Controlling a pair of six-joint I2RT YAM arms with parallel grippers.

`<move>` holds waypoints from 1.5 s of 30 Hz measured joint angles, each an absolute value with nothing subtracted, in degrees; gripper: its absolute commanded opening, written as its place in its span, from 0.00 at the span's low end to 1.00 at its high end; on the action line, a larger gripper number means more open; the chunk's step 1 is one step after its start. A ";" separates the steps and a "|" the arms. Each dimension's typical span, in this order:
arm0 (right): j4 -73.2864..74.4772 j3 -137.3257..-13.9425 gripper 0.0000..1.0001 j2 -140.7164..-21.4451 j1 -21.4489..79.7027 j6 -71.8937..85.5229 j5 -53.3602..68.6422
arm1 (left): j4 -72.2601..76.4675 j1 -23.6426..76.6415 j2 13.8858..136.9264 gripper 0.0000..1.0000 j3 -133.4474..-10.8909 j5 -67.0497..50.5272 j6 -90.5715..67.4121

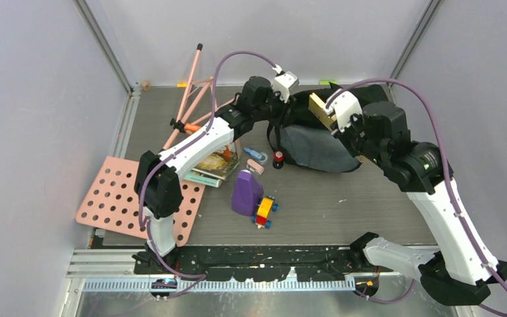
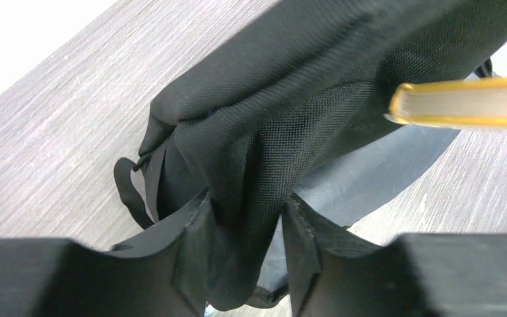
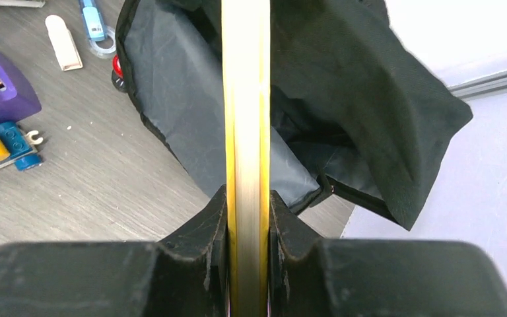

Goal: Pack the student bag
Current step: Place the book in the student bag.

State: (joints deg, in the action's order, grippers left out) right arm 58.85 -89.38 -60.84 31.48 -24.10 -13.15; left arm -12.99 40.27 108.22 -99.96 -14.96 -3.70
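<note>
Pinching student bag (image 2: pixel 290 99) edge, left gripper (image 2: pixel 245 211) sits near book (image 3: pixel 245 99) clamped in right gripper (image 3: pixel 245 198).

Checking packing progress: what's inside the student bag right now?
Only grey lining shows inside the student bag. The yellow book in the right tool and the bag's own folds cover the rest, so its depths can't be seen.

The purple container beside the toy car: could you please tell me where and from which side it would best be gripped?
Probably from above, across its narrower far end, with the fingers closing left to right. The purple container lies flat, its long axis pointing away from the arms. The toy car crowds its wider near end on the right, so the far half leaves more room.
</note>
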 measured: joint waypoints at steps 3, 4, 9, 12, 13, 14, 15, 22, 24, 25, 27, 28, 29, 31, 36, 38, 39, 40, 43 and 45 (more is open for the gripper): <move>60.14 -88.33 0.00 -58.52 31.48 -24.18 -12.38 | -13.19 40.77 108.22 0.14 -99.96 -12.43 -3.84; 60.49 -87.77 0.00 -57.67 31.48 -24.21 -12.27 | -13.15 40.80 108.22 0.09 -99.96 -11.94 -4.21; 63.59 -87.31 0.00 -57.25 31.48 -24.18 -12.12 | -13.82 40.75 108.33 0.00 -100.51 -10.39 -7.01; 65.45 -87.29 0.00 -58.54 31.48 -24.36 -12.12 | -17.21 40.71 109.65 0.00 -104.68 -10.26 -9.37; 65.67 -87.15 0.00 -58.85 31.48 -24.67 -12.16 | -17.93 40.69 110.06 0.00 -105.91 -10.31 -10.15; 65.80 -87.02 0.00 -59.20 31.48 -25.08 -12.23 | -18.33 40.58 110.30 0.00 -106.83 -10.50 -10.83; 65.71 -86.87 0.00 -59.55 31.48 -25.69 -12.43 | -18.52 40.42 110.34 0.00 -107.18 -10.81 -11.68; 62.98 -86.87 0.00 -64.66 31.07 -33.45 -15.73 | -18.81 38.74 110.37 0.00 -107.28 -16.01 -17.34; 61.87 -87.18 0.00 -67.11 30.15 -35.66 -15.73 | -19.16 38.13 110.41 0.00 -107.28 -16.99 -18.17; 61.21 -87.39 0.00 -68.45 29.45 -36.82 -15.59 | -19.31 37.85 110.50 0.00 -107.33 -17.41 -18.72; 59.77 -87.66 0.00 -70.74 28.08 -39.13 -15.18 | -19.77 37.28 110.96 0.00 -107.85 -18.22 -19.49; 59.16 -87.70 0.00 -71.61 27.42 -40.29 -14.87 | -19.97 36.95 111.33 0.00 -108.27 -18.74 -19.88; 58.57 -87.70 0.00 -72.38 26.74 -41.36 -14.50 | -20.14 36.67 111.70 0.00 -108.71 -19.31 -20.47; 57.45 -87.70 0.00 -73.41 25.65 -43.46 -13.47 | -20.18 36.18 112.16 0.00 -109.08 -20.18 -21.04; 55.66 -88.66 0.00 -75.59 23.07 -48.58 -9.72 | -21.10 35.44 113.03 0.00 -110.39 -22.22 -22.11; 55.20 -89.78 0.00 -76.97 22.31 -50.04 -7.84 | -21.52 35.14 113.51 0.00 -111.15 -22.79 -22.17; 55.00 -90.21 0.00 -77.58 22.09 -50.61 -6.96 | -21.76 35.05 113.71 0.00 -111.50 -23.00 -22.17; 54.89 -90.74 0.00 -78.32 21.87 -51.07 -6.00 | -21.87 34.89 113.91 0.00 -111.81 -23.22 -22.22; 54.81 -91.68 0.00 -80.05 21.58 -51.79 -3.29 | -22.76 34.57 114.43 0.00 -112.84 -23.68 -22.37; 54.92 -91.68 0.00 -80.55 21.58 -51.96 -1.61 | -23.09 34.39 114.72 0.00 -113.27 -23.81 -22.44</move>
